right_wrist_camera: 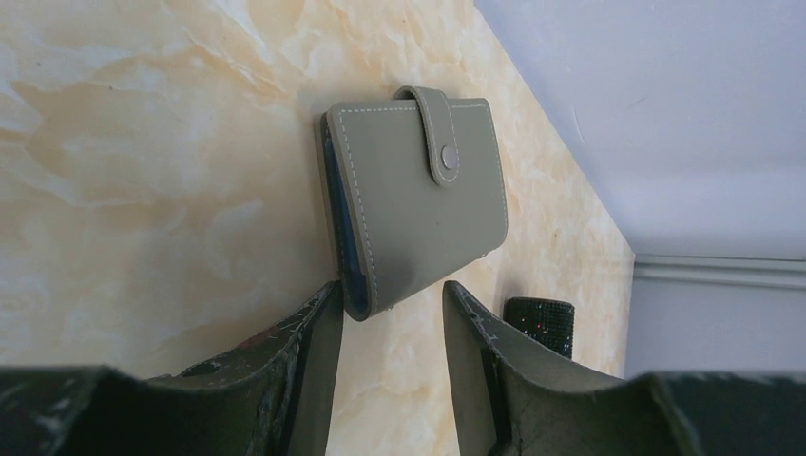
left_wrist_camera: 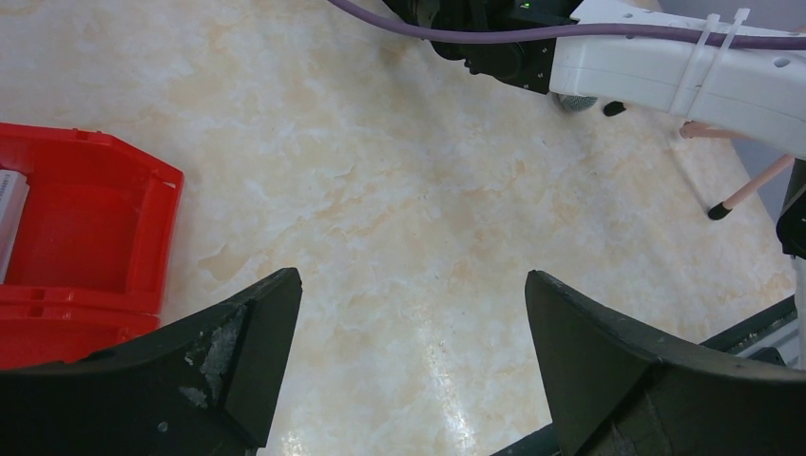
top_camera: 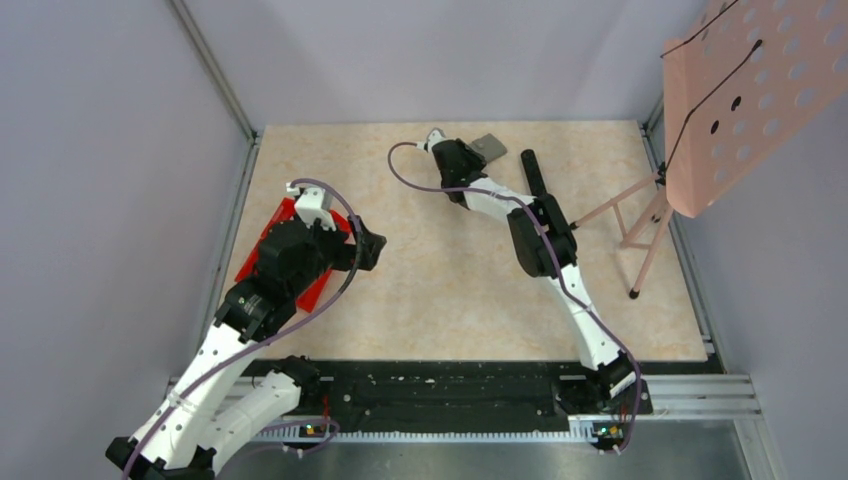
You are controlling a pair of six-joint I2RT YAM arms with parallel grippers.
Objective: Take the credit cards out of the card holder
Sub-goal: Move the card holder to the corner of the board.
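The card holder (top_camera: pixel 489 147) lies flat at the far edge of the table, folded shut with its snap strap fastened (right_wrist_camera: pixel 418 199). A blue edge shows between its grey covers; I cannot make out any credit cards there. My right gripper (top_camera: pixel 474 154) is at its near corner. In the right wrist view that corner pokes between the fingertips of this gripper (right_wrist_camera: pixel 391 287), close to the left finger, with a gap to the right one; the jaws stand partly open. My left gripper (top_camera: pixel 372 245) hovers wide open over bare table (left_wrist_camera: pixel 411 276), with nothing between its fingers.
A red bin (top_camera: pixel 262 250) sits under the left arm; something flat and white lies in it at the frame edge (left_wrist_camera: pixel 8 204). A black microphone (top_camera: pixel 535 172) lies right of the card holder. A pink perforated stand (top_camera: pixel 740 100) rises at the far right.
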